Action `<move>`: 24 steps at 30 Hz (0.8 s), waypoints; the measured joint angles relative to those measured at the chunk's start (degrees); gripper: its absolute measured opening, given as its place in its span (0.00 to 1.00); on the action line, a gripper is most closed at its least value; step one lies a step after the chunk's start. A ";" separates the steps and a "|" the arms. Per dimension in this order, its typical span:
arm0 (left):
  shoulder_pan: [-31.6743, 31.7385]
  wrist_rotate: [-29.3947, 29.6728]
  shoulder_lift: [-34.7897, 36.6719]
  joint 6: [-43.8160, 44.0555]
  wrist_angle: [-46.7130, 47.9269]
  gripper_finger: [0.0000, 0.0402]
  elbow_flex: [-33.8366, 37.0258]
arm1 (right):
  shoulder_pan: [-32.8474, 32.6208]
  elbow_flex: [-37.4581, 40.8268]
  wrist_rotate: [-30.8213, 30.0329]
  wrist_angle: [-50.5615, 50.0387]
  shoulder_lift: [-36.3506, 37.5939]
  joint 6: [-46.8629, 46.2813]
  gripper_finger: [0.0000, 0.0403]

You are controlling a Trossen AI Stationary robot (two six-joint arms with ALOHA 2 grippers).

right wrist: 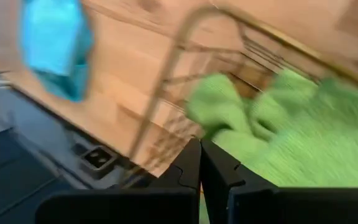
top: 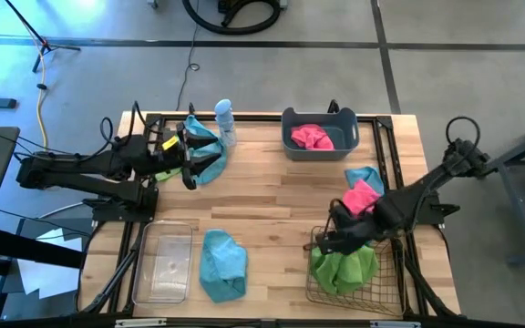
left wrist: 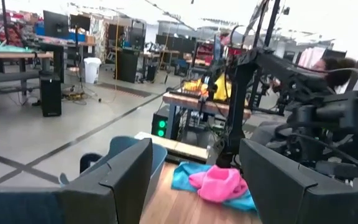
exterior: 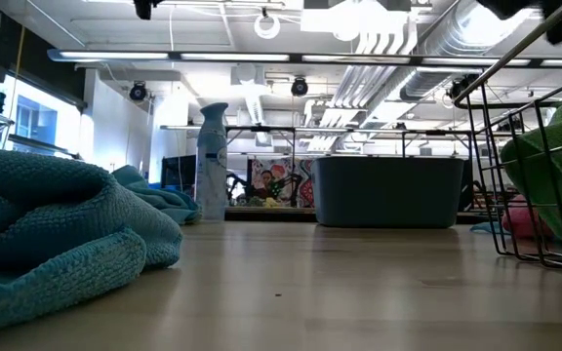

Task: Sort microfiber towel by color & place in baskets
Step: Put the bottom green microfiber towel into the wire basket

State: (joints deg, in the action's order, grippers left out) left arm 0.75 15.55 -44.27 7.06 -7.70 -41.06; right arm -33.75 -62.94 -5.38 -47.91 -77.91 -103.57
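right gripper (top: pixel 320 244) pinched closed over wire basket (top: pixel 386 290) holding green towel (top: pixel 343 267), left gripper (top: pixel 187 160) spread wide, seemingly over teal towel (top: pixel 210 168)

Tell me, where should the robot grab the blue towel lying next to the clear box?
Probably the raised, bunched fold in the middle of the teal towel, coming straight down from above. It lies crumpled beside the clear bin with nothing on top, so the puffy ridge gives fingers something to pinch.
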 joint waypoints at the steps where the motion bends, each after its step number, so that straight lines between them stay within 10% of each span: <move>1: 0.00 0.00 -0.02 0.23 0.24 0.57 0.00 | -0.79 0.00 0.04 -0.41 -0.62 -1.59 0.00; 24: 0.00 0.04 -0.02 3.89 0.15 0.57 0.00 | -12.49 0.07 8.62 -2.74 -16.80 -17.38 0.00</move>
State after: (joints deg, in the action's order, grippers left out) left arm 0.75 15.59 -44.29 10.95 -7.55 -41.06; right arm -46.24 -62.87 3.25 -50.65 -94.71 -120.95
